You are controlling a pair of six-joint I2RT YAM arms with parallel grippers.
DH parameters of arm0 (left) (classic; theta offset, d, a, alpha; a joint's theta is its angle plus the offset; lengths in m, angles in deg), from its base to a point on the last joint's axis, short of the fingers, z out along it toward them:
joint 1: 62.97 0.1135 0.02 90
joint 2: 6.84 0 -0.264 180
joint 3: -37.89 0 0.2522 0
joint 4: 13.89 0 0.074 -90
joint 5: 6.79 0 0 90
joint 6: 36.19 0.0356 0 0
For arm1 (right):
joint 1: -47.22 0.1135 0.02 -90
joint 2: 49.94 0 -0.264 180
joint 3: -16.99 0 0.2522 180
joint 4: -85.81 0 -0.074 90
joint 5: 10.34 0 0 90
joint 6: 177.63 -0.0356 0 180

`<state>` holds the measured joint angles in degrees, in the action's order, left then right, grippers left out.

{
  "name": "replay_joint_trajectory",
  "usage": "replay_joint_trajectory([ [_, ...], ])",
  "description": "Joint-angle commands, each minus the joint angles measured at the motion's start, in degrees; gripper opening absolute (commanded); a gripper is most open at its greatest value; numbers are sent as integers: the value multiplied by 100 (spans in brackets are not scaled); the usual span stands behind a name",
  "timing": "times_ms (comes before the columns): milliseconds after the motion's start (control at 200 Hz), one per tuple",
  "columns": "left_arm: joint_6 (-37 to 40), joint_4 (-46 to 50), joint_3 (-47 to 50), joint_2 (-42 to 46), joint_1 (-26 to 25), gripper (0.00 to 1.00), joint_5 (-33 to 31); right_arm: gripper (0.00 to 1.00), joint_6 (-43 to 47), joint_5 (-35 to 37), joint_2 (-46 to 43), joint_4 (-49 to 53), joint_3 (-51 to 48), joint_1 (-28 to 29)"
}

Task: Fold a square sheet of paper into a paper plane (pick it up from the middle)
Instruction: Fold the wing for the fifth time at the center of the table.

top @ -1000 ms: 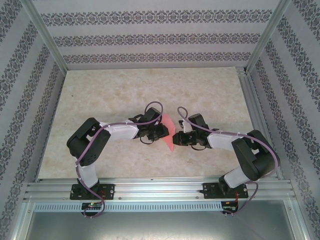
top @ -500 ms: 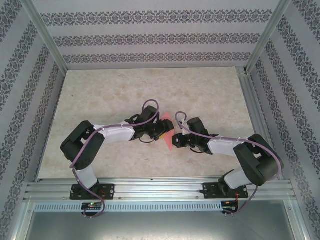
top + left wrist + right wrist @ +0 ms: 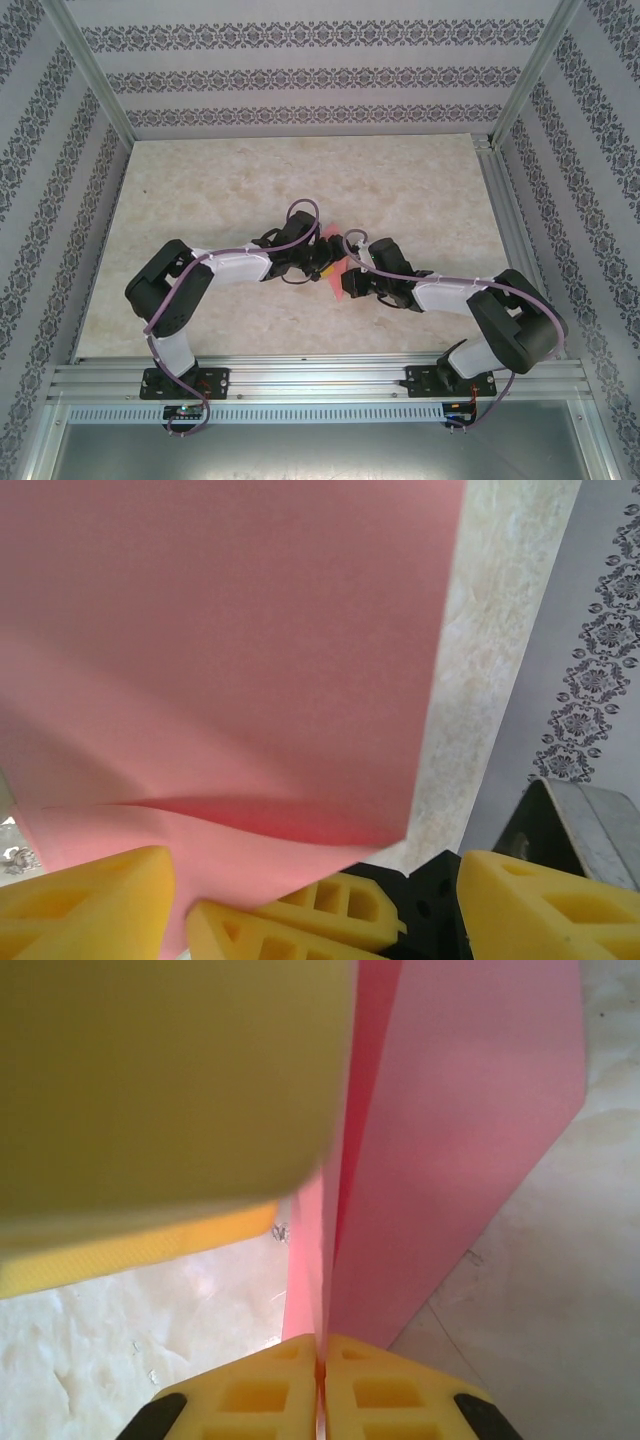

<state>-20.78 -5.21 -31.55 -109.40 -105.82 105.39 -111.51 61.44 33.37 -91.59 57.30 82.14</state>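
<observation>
The right pincer [image 3: 320,1362] is clenched on the folded pink sheet of paper [image 3: 450,1110] (thin, floppy, probably easily torn). The left pincer [image 3: 315,880] gapes, released. Best held beside the crease.

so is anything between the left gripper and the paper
Nothing visible does. The sheet hangs directly in front of the open left gripper, with its lower edge dropping beside that gripper's fingers. The right gripper is shut on the fold, close alongside.
</observation>
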Motion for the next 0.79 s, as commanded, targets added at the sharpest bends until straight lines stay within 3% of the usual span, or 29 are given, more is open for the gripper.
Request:
replay_joint_trajectory([
  [0, -293, -189, -78, -132, 30, 75, -62, 10, 289, 200, -204, -194, -121, 125],
  [689, -147, 504, -432, -252, 29, 57, -101, 12, 691, 854, -385, 125, -62, 481],
  [744, -98, 525, -455, -220, 31, 58, -112, 12, 718, 905, -403, 197, -53, 479],
  [789, -45, 538, -483, -183, 30, 65, -79, 12, 732, 959, -403, 247, -43, 478],
])
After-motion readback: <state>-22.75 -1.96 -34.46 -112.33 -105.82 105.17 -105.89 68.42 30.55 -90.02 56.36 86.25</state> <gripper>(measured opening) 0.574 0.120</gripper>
